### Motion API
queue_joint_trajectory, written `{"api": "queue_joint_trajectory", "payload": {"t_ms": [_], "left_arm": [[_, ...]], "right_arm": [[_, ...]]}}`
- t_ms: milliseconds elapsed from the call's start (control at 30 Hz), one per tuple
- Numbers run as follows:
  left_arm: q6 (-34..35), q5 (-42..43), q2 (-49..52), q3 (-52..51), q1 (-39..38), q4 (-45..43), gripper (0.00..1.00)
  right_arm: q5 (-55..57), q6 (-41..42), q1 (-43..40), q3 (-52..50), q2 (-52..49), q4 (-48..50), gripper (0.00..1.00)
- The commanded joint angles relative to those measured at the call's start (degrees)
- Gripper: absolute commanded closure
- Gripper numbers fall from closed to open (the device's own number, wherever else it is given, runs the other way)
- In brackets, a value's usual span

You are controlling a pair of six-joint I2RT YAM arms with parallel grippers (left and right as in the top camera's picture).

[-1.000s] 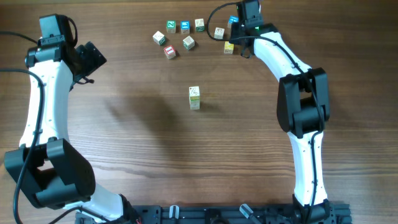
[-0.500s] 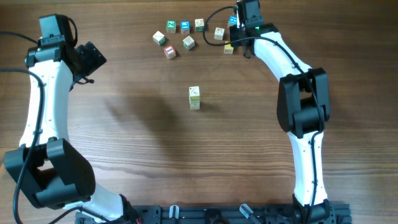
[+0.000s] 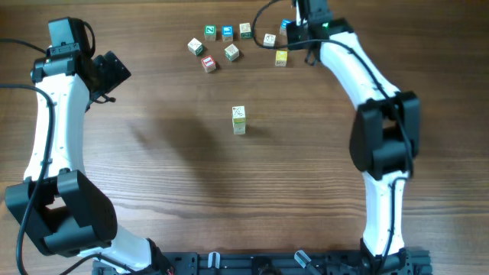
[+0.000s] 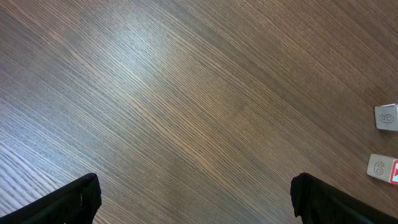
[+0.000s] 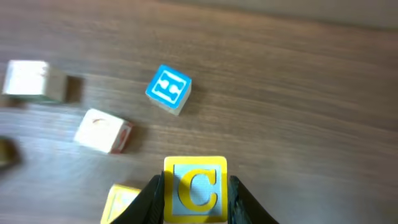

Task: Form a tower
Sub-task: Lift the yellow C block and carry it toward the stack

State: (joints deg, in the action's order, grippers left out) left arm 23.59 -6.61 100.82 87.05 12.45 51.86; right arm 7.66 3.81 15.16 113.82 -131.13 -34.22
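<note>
Centrally on the brown wood-grain tabletop (image 3: 176,153) stands the tower (image 3: 239,121), a short column of pale letter cubes, one cube wide. From overhead I cannot count its layers. It is well apart from both arms and from the loose cubes (image 3: 221,44) scattered along the far edge.

My right claw (image 5: 195,194) is clenched on a C cube (image 5: 195,185), which has a yellow frame and a yellow letter on pale blue. One finger presses each side face. This cube is off the surface. A blue cube (image 5: 168,88) lies beyond it, and a yellow cube (image 5: 121,204) sits just beside it, low and left.

My left claw (image 4: 195,186) is released, its fingers wide with only bare tabletop between them, far out to the left.

I judge these cubes to be light, stiff wood with smooth faces. They are best pinched squarely on two flat opposite sides so they do not twist. The tower is only stacked, not joined, so I expect a sideways nudge would topple it. I would not grip it at all, and would approach only from straight above.

The surface looks flat with a slight sheen, so cubes may slide. There is open room all round the tower, but it is crowded where the right claw is picking.
</note>
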Motion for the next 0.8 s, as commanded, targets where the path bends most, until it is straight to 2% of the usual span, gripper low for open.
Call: {"api": "queue_joint_trajectory", "payload": {"t_ms": [0,133,233,333,500,767], "left_arm": [[-0.6,-0.5,-1.1,0.7,0.2,-0.1,0.0],[-0.6,-0.5,-1.1,0.7,0.2,-0.1,0.0],[-0.6,-0.5,-1.1,0.7,0.2,-0.1,0.0],[-0.6,-0.5,-1.1,0.7,0.2,-0.1,0.0],[-0.6,-0.5,-1.1,0.7,0.2,-0.1,0.0],[-0.7,-0.5,-1.1,0.7,0.2,-0.1,0.0]], "right_arm": [[-5.3,0.9,-0.5,0.2,6.2,-6.2,0.89],[-15.0,0.9,-0.4,0.2,6.2,-18.1,0.85],[-16.8,1.7,-0.4,0.1,5.7,-26.7,0.85],[-16.8,7.0,-0.4,0.1,5.7,-31.6,0.85],[-16.8,12.6,0.1,0.1,5.7,-34.3,0.86],[-16.7,13.0,4.3,0.1,5.7,-35.5,0.86]]}}
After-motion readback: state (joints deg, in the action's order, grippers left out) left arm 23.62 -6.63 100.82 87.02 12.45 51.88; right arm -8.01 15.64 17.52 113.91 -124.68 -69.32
